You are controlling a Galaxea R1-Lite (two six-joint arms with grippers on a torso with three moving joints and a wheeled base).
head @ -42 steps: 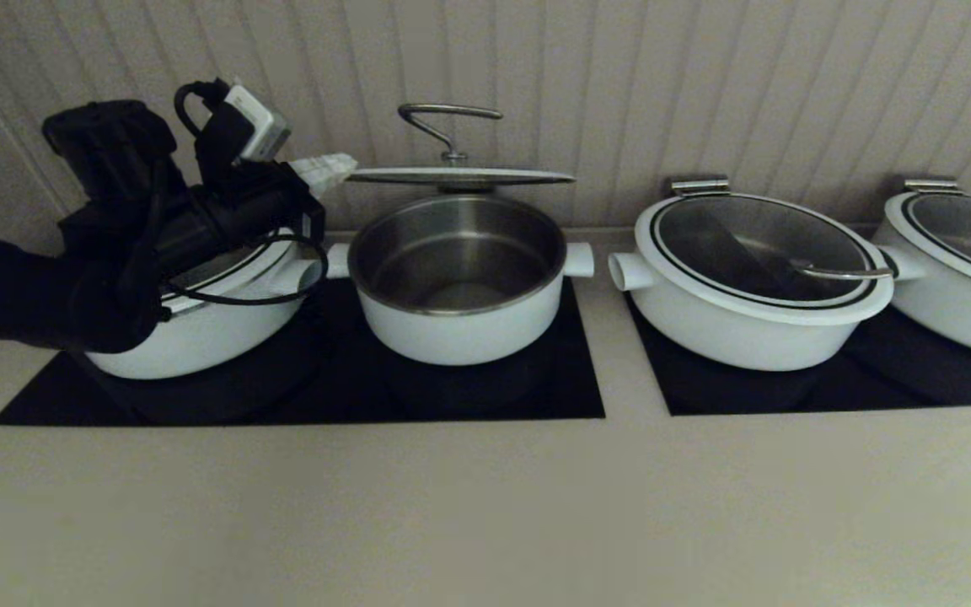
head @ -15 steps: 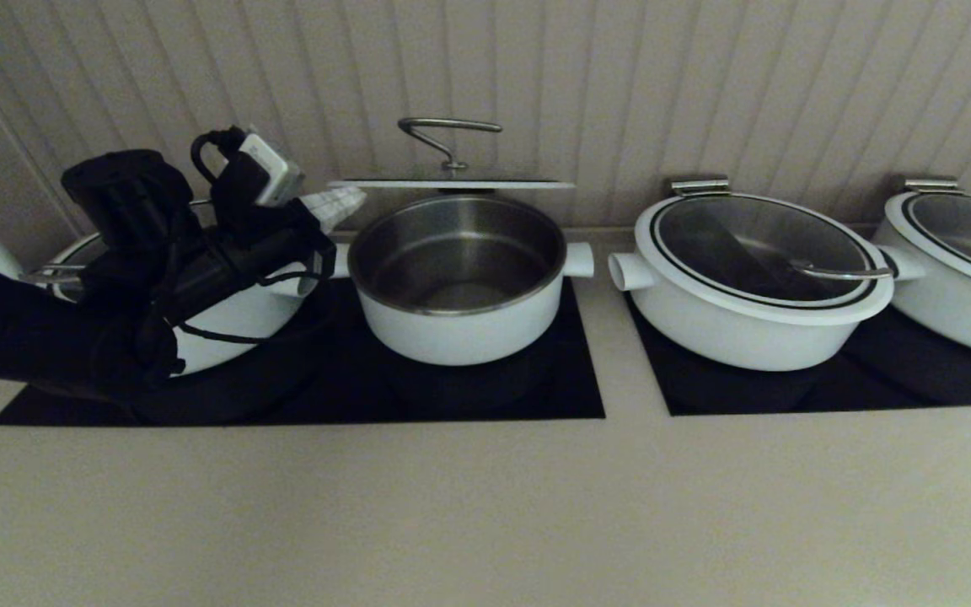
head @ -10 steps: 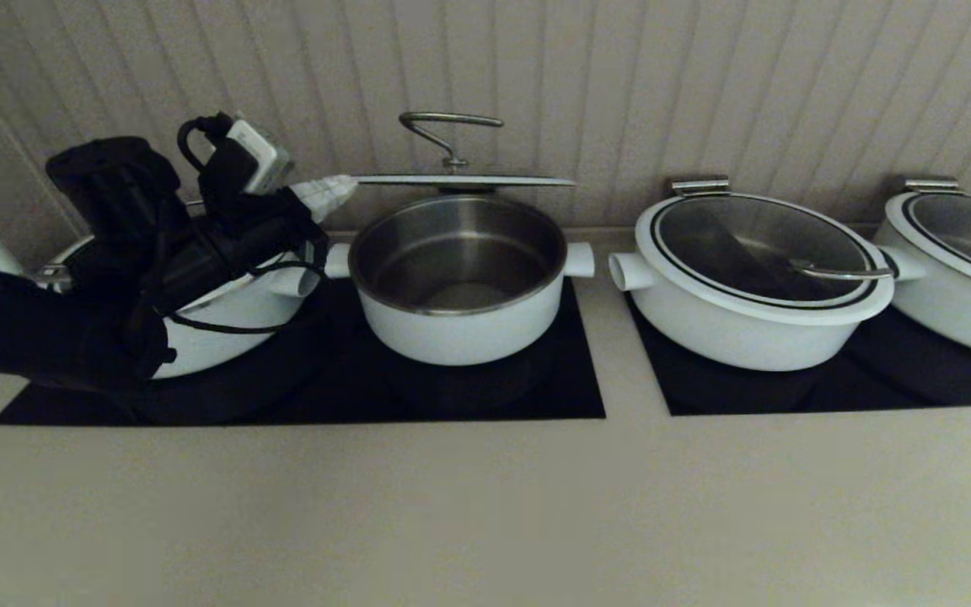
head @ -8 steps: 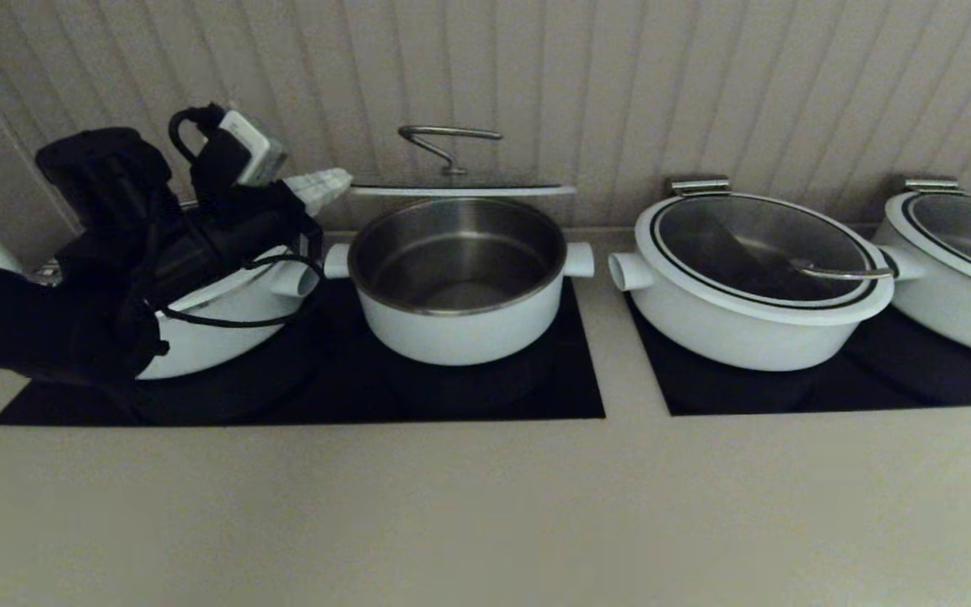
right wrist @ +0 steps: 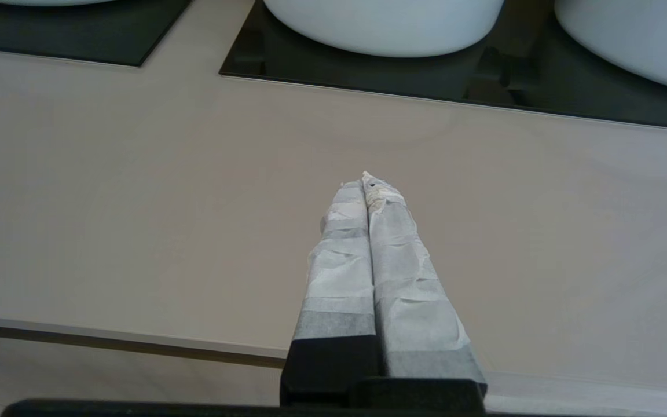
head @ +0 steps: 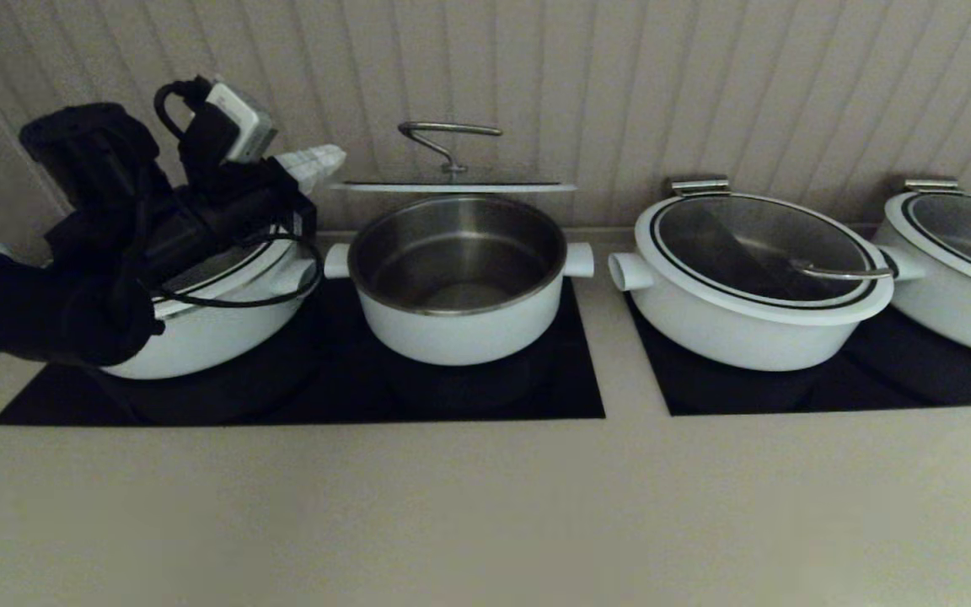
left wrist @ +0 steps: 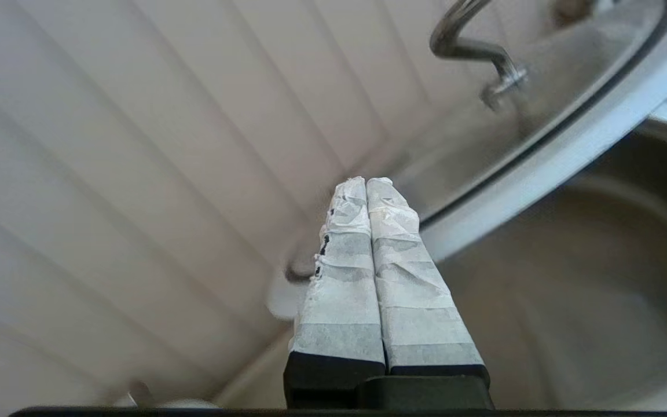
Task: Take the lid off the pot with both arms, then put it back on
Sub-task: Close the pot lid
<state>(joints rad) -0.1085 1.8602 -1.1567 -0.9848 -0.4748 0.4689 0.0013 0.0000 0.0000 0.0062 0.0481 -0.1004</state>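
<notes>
Left pincer (head: 317,158), fingers pressed together, beside the level lid (head: 452,186) above the pot (head: 458,282).

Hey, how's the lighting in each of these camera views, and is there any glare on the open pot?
Head view: dim overall; the pot shows only a soft pale reflection on its steel bottom, no hard glare, and the lid above it is a thin edge. Left wrist view: far brighter around the left pincer. Right wrist view: evenly lit countertop under the right pincer.
</notes>
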